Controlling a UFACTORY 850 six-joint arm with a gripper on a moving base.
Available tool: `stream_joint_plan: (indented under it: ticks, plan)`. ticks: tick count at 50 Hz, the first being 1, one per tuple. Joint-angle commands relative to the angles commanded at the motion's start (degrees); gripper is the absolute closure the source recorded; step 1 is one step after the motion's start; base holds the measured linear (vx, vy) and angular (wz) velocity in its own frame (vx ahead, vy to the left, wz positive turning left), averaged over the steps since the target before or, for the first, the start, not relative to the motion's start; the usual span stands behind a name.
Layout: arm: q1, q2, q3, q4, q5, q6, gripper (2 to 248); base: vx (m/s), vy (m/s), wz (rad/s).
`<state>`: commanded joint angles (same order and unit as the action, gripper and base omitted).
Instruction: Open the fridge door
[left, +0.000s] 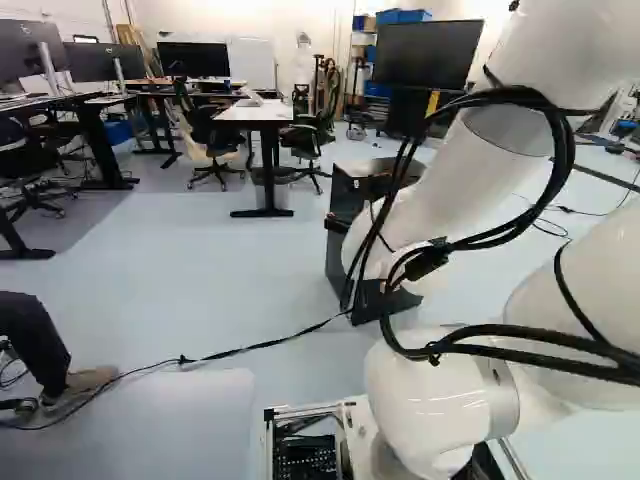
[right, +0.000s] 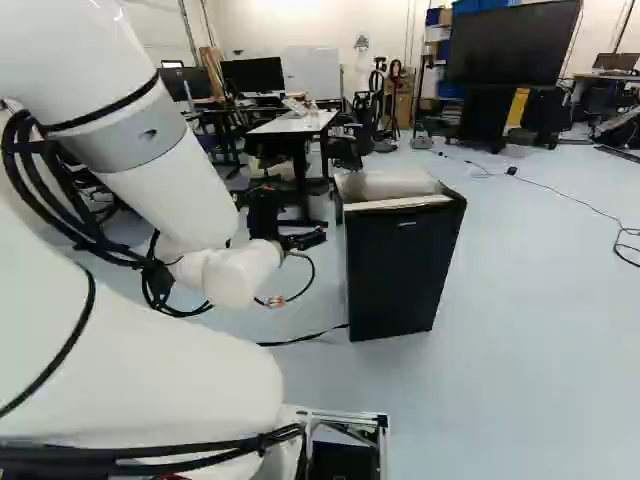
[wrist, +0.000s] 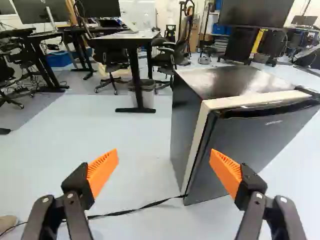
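Note:
In the right base view, the gripper (right: 290, 238) is in front of my arm's wrist, left of the small black fridge (right: 402, 262). The wrist view shows the gripper (wrist: 164, 169) open, its orange pads wide apart with only floor and part of the fridge beyond them. The fridge's dark door (wrist: 265, 137) stands ahead and to one side, with a pale strip along its top and side edge and a dark recess under the door's upper edge. The door looks shut. In the left base view, my arm hides part of the fridge (left: 343, 262).
A white-topped desk (wrist: 131, 39) with chairs stands beyond the fridge. A large screen (right: 512, 42) on a stand is farther back. A black cable (left: 250, 348) runs over the floor to the fridge's foot. A person's leg and shoe (left: 90, 380) show at the left base view's left edge.

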<state>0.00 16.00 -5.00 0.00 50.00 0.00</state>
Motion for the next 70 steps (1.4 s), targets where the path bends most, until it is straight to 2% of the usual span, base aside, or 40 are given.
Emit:
stream_joint_plan:
  ticks: [18,40,70]
  plan:
    - [0.00,-0.35,-0.29,0.00,0.00,0.00,3,0.000,0.000,0.000]
    - [-0.10,-3.55,-3.06,0.00,0.00,0.00,3,0.000,0.000,0.000]
    - [-2.50,-8.63,-7.66,0.19,0.00,0.00,3,0.000,0.000,0.000]
